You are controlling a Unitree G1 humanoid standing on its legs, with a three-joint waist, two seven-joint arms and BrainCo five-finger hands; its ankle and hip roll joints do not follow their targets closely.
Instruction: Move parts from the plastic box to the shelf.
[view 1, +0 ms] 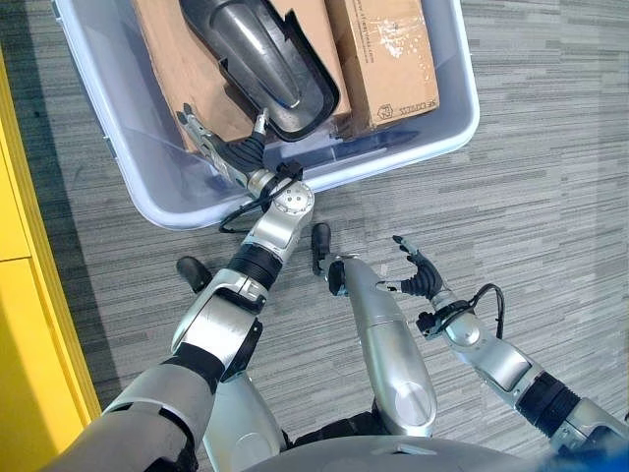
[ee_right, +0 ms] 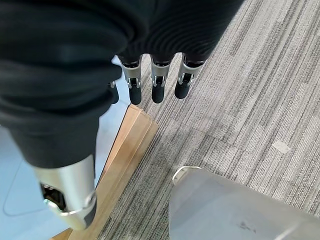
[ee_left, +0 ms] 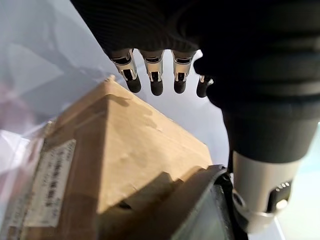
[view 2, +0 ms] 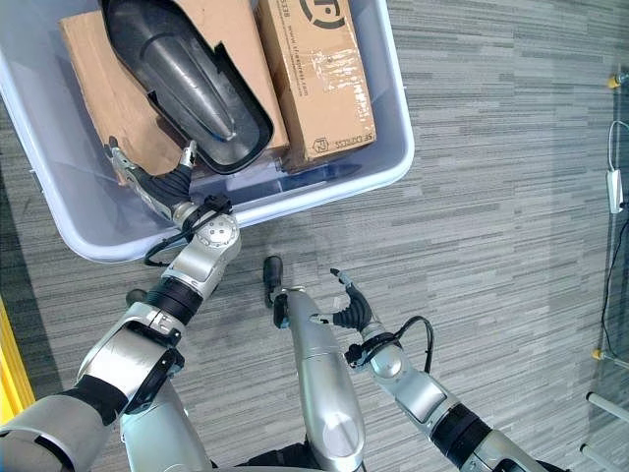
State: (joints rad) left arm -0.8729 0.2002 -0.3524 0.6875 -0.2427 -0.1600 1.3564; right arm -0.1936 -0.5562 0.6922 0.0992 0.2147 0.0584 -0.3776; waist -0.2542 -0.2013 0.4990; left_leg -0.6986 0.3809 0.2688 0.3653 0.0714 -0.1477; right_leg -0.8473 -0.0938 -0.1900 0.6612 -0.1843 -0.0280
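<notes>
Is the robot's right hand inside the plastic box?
No, the right hand hangs open over the grey carpet, apart from the plastic box.

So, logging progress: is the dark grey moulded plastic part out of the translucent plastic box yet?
Still in: the dark grey moulded part lies on cardboard boxes inside it.

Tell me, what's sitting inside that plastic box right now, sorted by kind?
Cardboard boxes: 2, a large flat cardboard box and a narrower cardboard box.
Dark plastic parts: 1, the black moulded part lying on the flat box.
Total: 3 things in the plastic box.
</notes>
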